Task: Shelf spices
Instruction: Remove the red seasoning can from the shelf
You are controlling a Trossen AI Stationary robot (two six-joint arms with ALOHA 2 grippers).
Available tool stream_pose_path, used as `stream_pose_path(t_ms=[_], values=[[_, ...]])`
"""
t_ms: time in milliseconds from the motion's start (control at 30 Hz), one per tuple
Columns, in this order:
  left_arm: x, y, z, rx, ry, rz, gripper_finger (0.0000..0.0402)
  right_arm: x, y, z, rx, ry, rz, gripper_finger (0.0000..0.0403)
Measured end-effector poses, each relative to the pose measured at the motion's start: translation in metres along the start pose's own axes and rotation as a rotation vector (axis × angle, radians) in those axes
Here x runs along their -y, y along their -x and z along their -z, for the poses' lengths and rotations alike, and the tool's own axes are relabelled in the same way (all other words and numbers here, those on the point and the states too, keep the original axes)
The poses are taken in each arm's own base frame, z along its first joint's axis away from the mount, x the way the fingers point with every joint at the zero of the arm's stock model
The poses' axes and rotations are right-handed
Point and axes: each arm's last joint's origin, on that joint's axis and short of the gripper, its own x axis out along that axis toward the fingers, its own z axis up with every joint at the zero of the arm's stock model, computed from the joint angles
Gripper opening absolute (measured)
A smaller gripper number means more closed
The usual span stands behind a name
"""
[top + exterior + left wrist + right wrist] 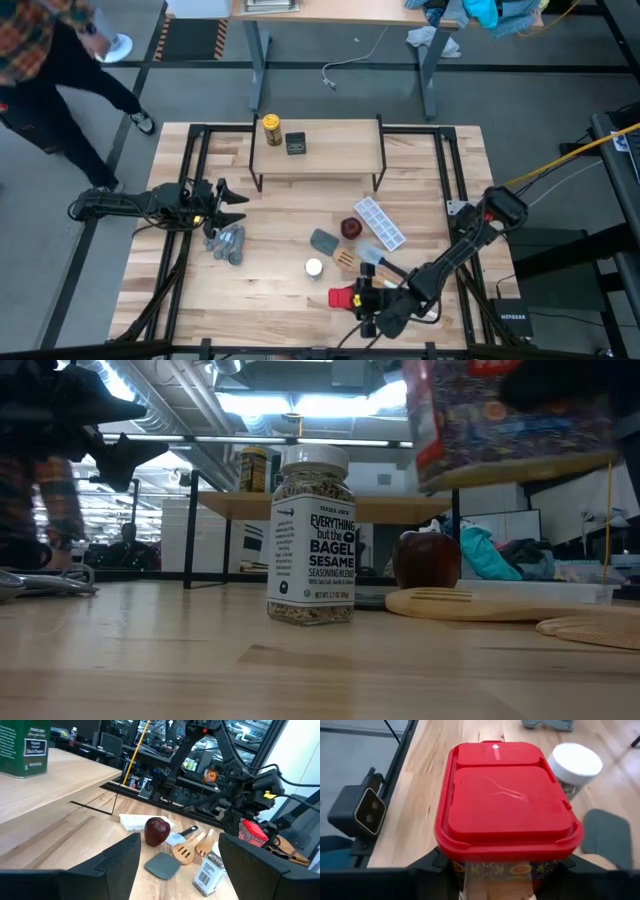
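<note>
- Progress stood at about the halfway mark: two of the four spices were on the shelf [330,150] and two were not yet there.
- Left gripper [228,203] hovered over the left side of the table [280,270], near the shelf's left legs and just beyond the grey measuring spoons [228,243]; its fingers [120,860] stood apart with nothing between them, so it appeared to wait.
- Shelf, a low riser with a light wooden top on thin black legs, stood at the far middle of the table.
- Yellow-lidded amber jar [271,129] rested upright on the shelf's left end, with the dark square tin [295,143] just beside it to the right; the rest of the board lay bare.
- White-capped jar [314,267] remained upright on the table, near the middle towards the near edge; its clear body showed a speckled seed blend behind a white label [311,560].
- Red square tin [345,298] was off the table in the right gripper [362,298], at the near edge right of centre; the jaws were closed on the patterned sides below its red flip-top lid [505,800].
- Remaining work, by judgement, was to carry this tin across to the shelf and then fetch the white-capped jar.
- Other items, a small dark red apple [350,229], a wooden fork [345,260] and a white tray [381,222], lay right of centre.
</note>
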Motion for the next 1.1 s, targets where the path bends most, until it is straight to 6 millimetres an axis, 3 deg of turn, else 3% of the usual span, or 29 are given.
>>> stream_pose_path(t_ms=[400, 767, 967, 1100], values=[[0.001, 0.0, 0.0, -0.004, -0.04, 0.012, 0.026, -0.006, -0.039, 0.034, -0.05, 0.007, 0.044, 0.0171], [0.001, 0.0, 0.0, -0.004, -0.05, 0.012, 0.026, -0.001, -0.05, 0.036, -0.058, -0.009, 0.053, 0.0175], [0.001, 0.0, 0.001, -0.004, -0.049, 0.012, 0.026, 0.0, -0.051, 0.039, -0.086, 0.006, 0.047, 0.0309], [0.001, 0.0, 0.0, -0.004, -0.048, 0.012, 0.026, 0.001, -0.051, 0.04, -0.097, 0.017, 0.051, 0.0373]])
